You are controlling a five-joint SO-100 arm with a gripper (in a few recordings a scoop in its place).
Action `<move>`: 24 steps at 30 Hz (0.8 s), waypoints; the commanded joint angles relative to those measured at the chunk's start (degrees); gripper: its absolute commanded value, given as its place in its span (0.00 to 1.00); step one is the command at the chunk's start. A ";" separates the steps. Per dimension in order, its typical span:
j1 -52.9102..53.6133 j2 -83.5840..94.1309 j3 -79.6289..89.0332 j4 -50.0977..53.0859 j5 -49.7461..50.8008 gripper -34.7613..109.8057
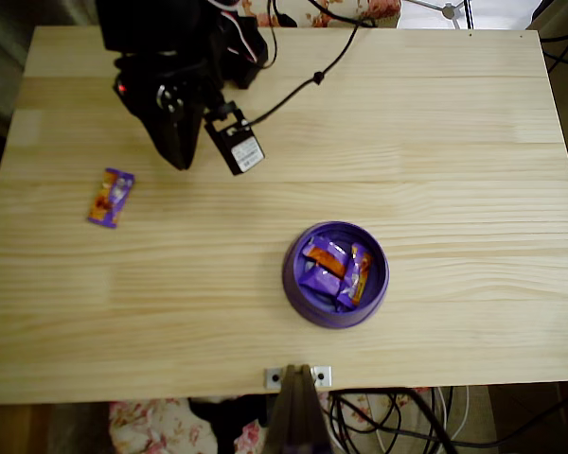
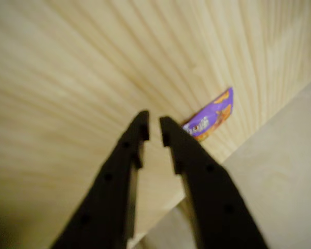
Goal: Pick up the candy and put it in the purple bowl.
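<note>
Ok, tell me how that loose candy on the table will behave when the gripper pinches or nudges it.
The candy lies flat and small, so it is probably light and may slide on the smooth wooden table if nudged. Its shiny wrapper likely crinkles and could slip between the gripper fingers. Being flat, rolling seems unlikely.

A pale pine table (image 1: 435, 142) with lengthwise boards fills most of the overhead view. A black cable (image 1: 303, 90) trails across its upper middle. A small metal bracket (image 1: 297, 376) sits at the bottom edge. Flowered fabric (image 1: 161, 426) shows at lower left, and tangled cables (image 1: 407, 421) at lower right.
</note>
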 commanded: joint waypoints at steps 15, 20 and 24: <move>7.56 -48.34 -40.96 6.77 8.00 0.24; 10.55 -57.92 -49.13 7.38 12.57 0.24; 11.43 -63.37 -53.96 9.67 16.44 0.24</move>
